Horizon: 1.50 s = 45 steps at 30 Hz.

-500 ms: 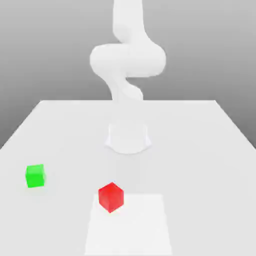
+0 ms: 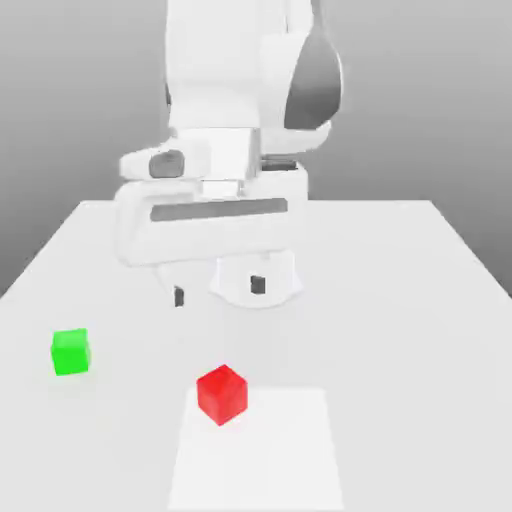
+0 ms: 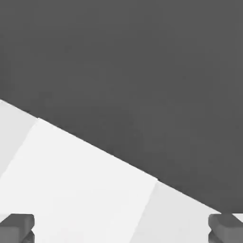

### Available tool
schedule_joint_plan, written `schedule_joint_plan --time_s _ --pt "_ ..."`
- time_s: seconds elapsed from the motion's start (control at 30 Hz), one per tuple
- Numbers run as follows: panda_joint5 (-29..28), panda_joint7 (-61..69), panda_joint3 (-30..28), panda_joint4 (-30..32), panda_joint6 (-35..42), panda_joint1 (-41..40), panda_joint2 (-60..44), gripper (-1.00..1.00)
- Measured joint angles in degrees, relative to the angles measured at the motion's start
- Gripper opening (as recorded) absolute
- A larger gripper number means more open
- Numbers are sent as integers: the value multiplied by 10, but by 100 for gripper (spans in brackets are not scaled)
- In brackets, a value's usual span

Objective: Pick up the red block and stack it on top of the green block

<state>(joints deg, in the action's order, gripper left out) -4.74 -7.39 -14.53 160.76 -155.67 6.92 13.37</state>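
Note:
The red block (image 2: 221,393) rests on the white table near the front, at the edge of a brighter white square. The green block (image 2: 71,351) sits apart from it toward the exterior view's left. My gripper (image 2: 218,291) hangs open above the table, behind the red block, its two dark fingertips (image 2: 179,296) spread wide with nothing between them. In the hand view the gripper (image 3: 121,228) also stands open, its pads far apart over the pale table surface.
The white table (image 2: 400,300) stretches wide around both blocks. A brighter white square patch (image 2: 260,450) lies at the front. The arm's round base (image 2: 258,282) stands behind the gripper, mid-table.
The arm has swung down and forward: the hand, out of sight half a second ago, now hangs low in front of the base. Both blocks stay put.

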Motion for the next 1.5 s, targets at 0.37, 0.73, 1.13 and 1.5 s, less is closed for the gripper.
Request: schedule_joint_plan --time_s 0.37,0.73,1.13,1.5 --pt "161 203 88 30 -190 -60 -244 -100" --pt "64 134 51 45 -114 -50 -152 -100" --pt "-26 226 -41 33 -15 -154 -53 -100" --pt "-67 393 -167 8 29 -263 -33 -100"
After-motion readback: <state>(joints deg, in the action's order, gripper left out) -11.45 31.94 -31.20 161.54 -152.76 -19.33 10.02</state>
